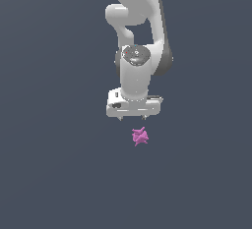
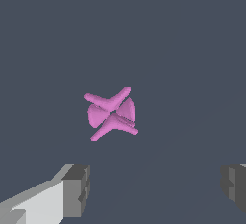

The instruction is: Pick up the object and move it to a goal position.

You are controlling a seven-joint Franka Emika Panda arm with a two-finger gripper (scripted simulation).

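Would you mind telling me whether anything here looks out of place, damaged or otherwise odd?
Nothing stands out. The pink spiky object lies alone and looks whole on the plain dark surface. The gripper hangs above it, fingers spread apart and holding nothing.

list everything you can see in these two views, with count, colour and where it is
spiky star-like lump: one, magenta-pink, lying on the surface just below the gripper in the exterior view, not touched by it; in the wrist view it sits ahead of the fingers
flat plain surface: one, dark grey-blue, fills both views
robot arm: one, white with grey joints, coming down from the top of the exterior view
gripper: one, white body with grey fingers, jaws spread wide and empty
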